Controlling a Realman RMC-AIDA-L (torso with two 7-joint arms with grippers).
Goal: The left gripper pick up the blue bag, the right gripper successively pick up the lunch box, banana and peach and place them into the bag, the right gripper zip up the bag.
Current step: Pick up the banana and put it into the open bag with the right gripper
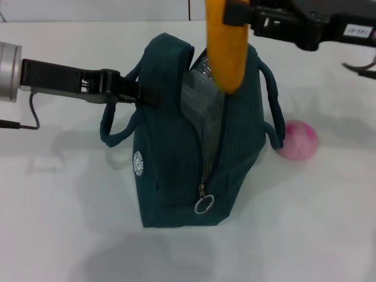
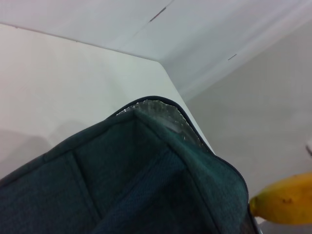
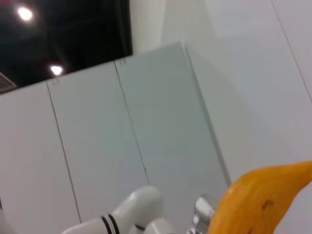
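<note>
The blue bag stands upright mid-table with its top unzipped. My left gripper is shut on the bag's upper left edge by a handle. Over the opening my right gripper is shut on the banana, which hangs upright with its lower tip at the mouth of the bag. The clear lunch box stands inside the bag. On the table to the right of the bag lies the pink peach. The left wrist view shows the bag's fabric and the banana's tip; the right wrist view shows the banana.
The zipper's silver ring pull hangs low on the bag's front. A black cable trails from the left arm. White table spreads around the bag, with a wall behind it.
</note>
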